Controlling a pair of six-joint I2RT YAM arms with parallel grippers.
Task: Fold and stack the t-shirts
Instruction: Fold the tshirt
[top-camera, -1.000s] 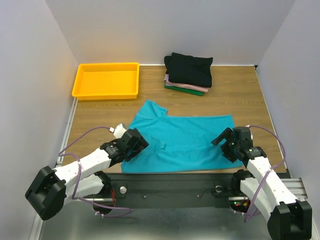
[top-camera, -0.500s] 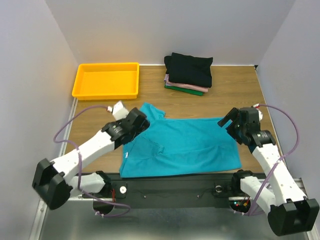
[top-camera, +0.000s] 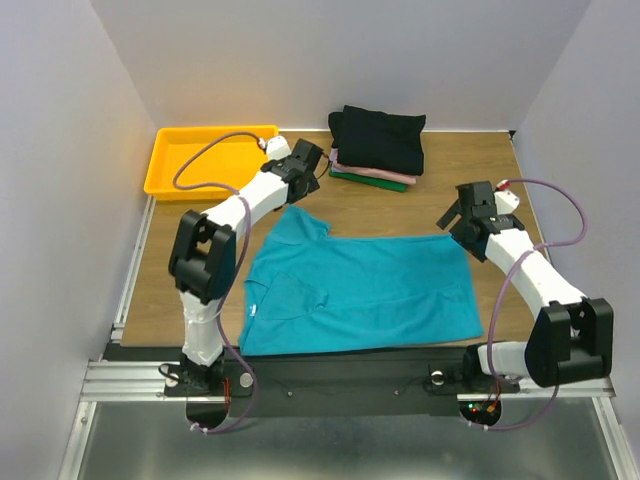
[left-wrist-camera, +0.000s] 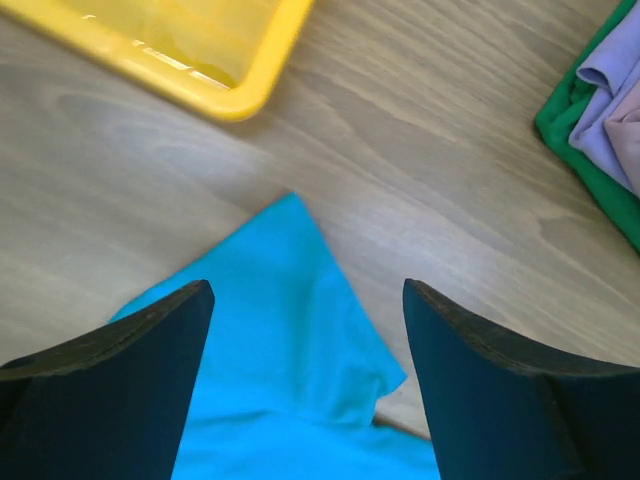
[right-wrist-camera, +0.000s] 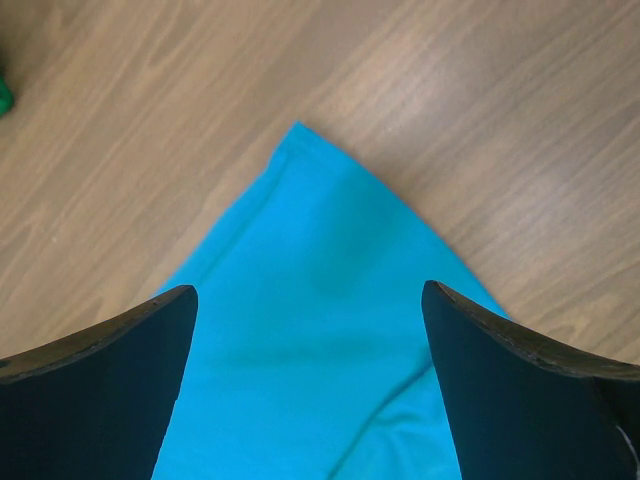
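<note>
**Operator A:** Condition of the teal t-shirt (top-camera: 370, 285)?

**Operator B:** Spread flat, long axis left to right. A flap of cloth is doubled over its left part. One pointed corner projects at the far left.

**Operator A:** Other shirts?

**Operator B:** One folded stack, beyond the teal item and apart from it: black t-shirt (top-camera: 380, 138) on top, pale pink t-shirt (left-wrist-camera: 620, 100) beneath, green t-shirt (left-wrist-camera: 572, 112) lowest.

Bright even light, soft shadows, sharp

The wooden surface (top-camera: 500, 180) carried a teal t-shirt (top-camera: 370, 290), spread out near its front edge. A yellow tray (top-camera: 200, 190) lay at the far left. Right of it sat a stack of folded t-shirts (top-camera: 380, 140), with the dark green one (top-camera: 370, 180) lowest.
</note>
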